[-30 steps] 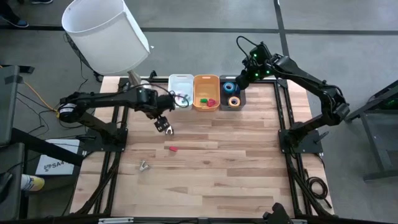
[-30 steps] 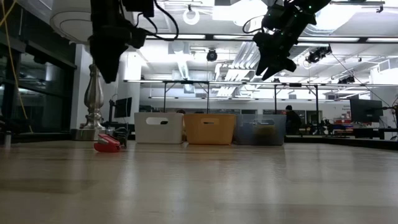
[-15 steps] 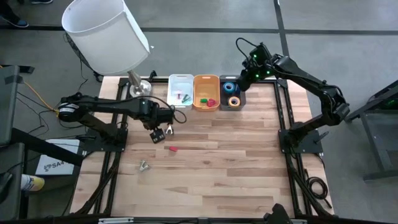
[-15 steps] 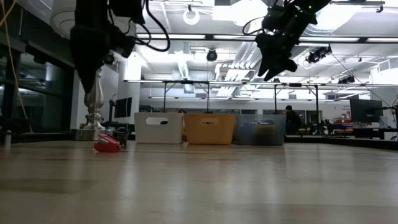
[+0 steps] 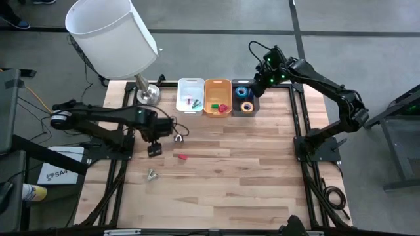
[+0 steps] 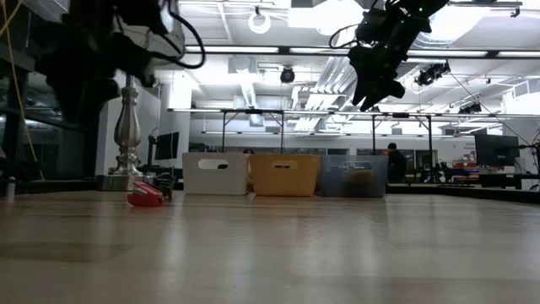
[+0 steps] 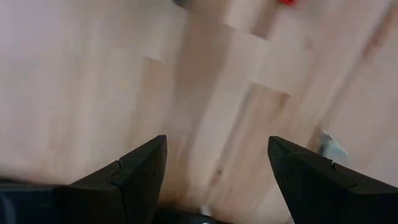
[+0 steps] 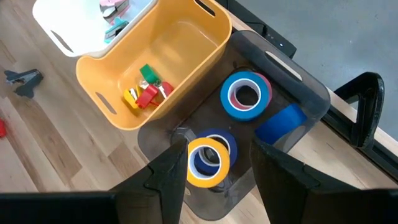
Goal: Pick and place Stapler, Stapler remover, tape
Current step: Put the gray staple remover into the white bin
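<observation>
left gripper (image 5: pixel 154 149) hangs spread and empty over bare wood, well short of the grey bin (image 5: pixel 246 84); right gripper (image 8: pixel 214 180) sits parted and empty just above that bin's tape rolls (image 8: pixel 245 94). small red stapler (image 5: pixel 182 157) lies near the left gripper: probably light, stiff, slippery; pinch across its flanks.

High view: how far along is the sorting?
Done: tape sits in the grey bin, small staplers in the orange bin, and a few items in the white bin.
In hand: nothing. The left gripper is open over bare table; the right gripper is open above the grey bin.
Left: a red stapler and what look like two removers on the table.
</observation>
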Controlling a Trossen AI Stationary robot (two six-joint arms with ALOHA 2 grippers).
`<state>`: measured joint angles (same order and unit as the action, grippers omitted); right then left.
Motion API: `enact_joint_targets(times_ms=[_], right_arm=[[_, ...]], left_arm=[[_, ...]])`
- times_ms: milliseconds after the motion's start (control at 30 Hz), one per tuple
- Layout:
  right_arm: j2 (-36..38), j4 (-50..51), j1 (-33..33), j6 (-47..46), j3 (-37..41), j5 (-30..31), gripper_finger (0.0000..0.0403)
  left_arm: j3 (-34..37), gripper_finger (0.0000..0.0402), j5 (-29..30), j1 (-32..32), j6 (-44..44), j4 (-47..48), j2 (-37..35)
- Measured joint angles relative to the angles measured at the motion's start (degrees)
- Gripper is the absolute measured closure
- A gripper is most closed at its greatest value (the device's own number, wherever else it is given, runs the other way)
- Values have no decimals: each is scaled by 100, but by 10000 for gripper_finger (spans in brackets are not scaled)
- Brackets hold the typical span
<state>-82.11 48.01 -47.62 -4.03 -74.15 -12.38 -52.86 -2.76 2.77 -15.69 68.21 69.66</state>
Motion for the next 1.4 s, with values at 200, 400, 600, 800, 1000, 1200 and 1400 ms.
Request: enact_joint_targets(times_ms=[200,400,600,800,1000,1200,1400], right_arm=[[0,29,0,-32,0,0,237],[0,59,0,-96,0,0,238],[0,65,1,-105,0,0,238],[0,79,2,-101,0,0,237],[0,118,2,-44,0,0,238],[0,121,2,15,0,0,238],[2,158,2,110,0,-10,237]], left_arm=[[608,129,-447,-370,-547,-372,-489],[651,129,-437,-948,-1072,-378,-587],[651,128,-415,-1472,-1709,-392,-587],[651,128,-263,-2075,-2462,-413,-587],[651,128,-164,-2587,-3377,-453,-582],[651,128,-163,-3034,-4102,-556,-582],[651,94,-16,-3532,-4627,-554,-580]])
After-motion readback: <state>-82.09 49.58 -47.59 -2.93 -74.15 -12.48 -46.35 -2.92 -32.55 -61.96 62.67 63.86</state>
